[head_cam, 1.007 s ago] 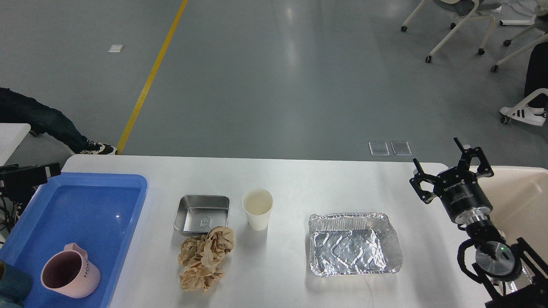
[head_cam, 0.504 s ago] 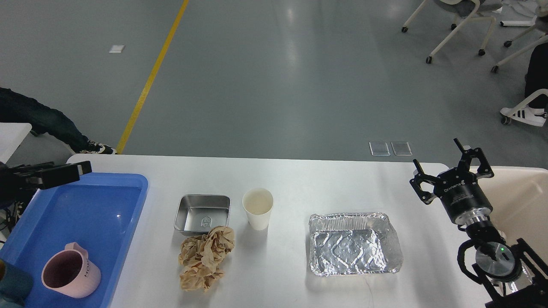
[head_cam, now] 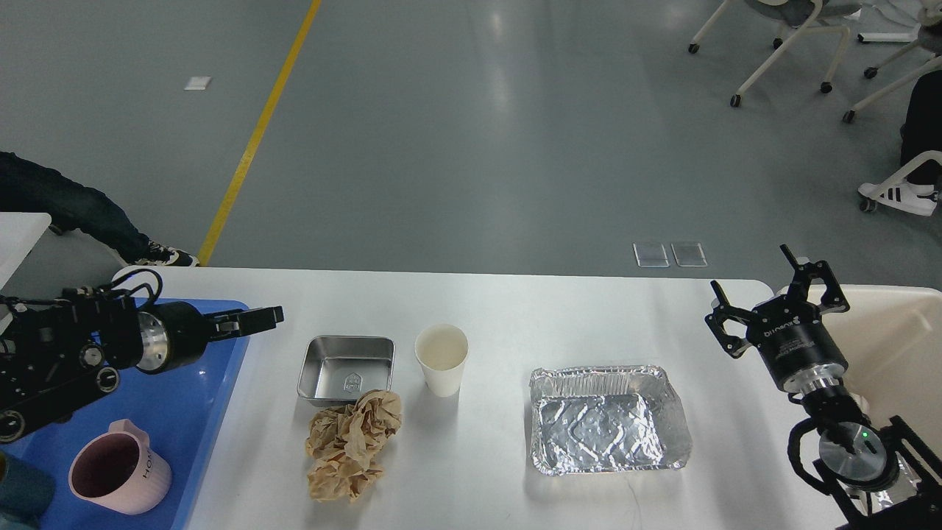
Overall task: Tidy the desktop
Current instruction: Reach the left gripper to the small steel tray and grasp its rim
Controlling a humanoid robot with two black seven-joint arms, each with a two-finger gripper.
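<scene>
The white desktop point(head_cam: 515, 309) holds a small square steel dish point(head_cam: 346, 370), a crumpled wad of brown paper point(head_cam: 353, 445) touching its front edge, a white paper cup point(head_cam: 441, 359) standing upright, and an empty foil tray point(head_cam: 609, 429). My left gripper point(head_cam: 254, 320) reaches in from the left over the blue tray's right rim, left of the steel dish. It is seen side-on and its fingers cannot be told apart. My right gripper point(head_cam: 758, 283) is open and empty, above the desktop's far right corner.
A blue plastic tray point(head_cam: 213, 412) at the left holds a pink mug point(head_cam: 121, 471) and a teal object point(head_cam: 22, 489). A cream-coloured bin point(head_cam: 898, 346) stands off the right end. Chairs and people's legs are on the grey floor beyond.
My left arm has swung in from the left edge and rightward across the blue tray, toward the steel dish. The right arm and the items on the desktop have barely moved.
</scene>
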